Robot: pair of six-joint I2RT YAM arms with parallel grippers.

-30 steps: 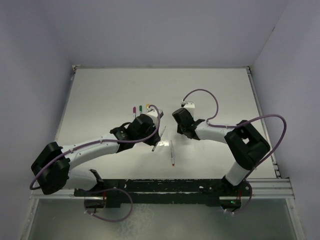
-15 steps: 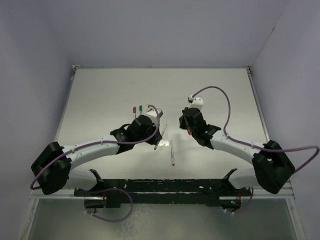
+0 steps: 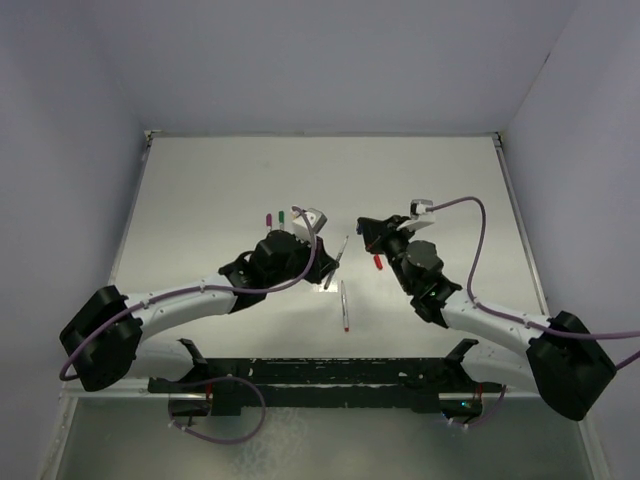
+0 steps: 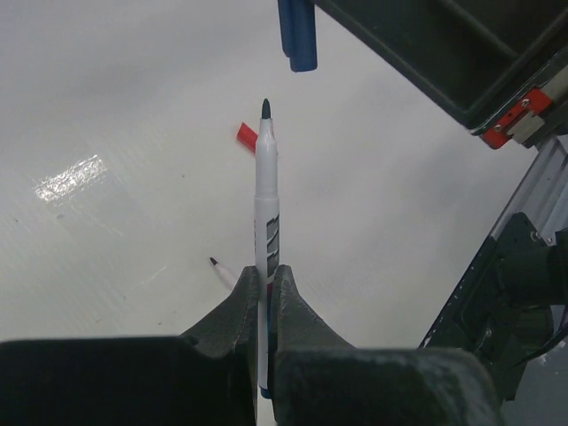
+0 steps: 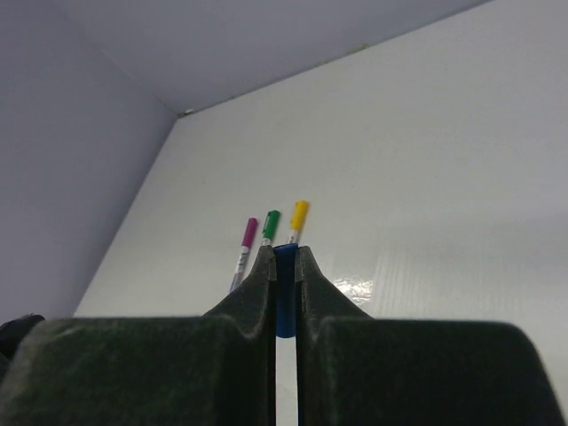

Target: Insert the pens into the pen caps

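Gripping a pen [image 4: 266,195] low on its barrel, our left jaws are clenched on it. Its dark bare tip is raised off the counter [image 3: 450,180] and aimed at the blue cap [image 4: 297,35], which our right jaws are grasping just beyond it. Tip and cap are near but apart.

We judge both to be light, stiff, smooth plastic, and so slippery. The thin pen could pivot or slide back in the jaws if pushed off its axis, and a hold nearer the tip would brace it better. The stubby cap offers little to grip, so it is best pinched across its closed end, leaving the mouth free.

As for what holds what, the purple cap [image 5: 249,232], green cap [image 5: 272,220] and yellow cap [image 5: 300,213] each seem to carry a pen, and they lie side by side at the far left. The blue cap looks empty. The red cap [image 4: 246,136] lies empty on the counter, right of the held pen. A second pen [image 3: 345,305] lies uncapped nearer us.
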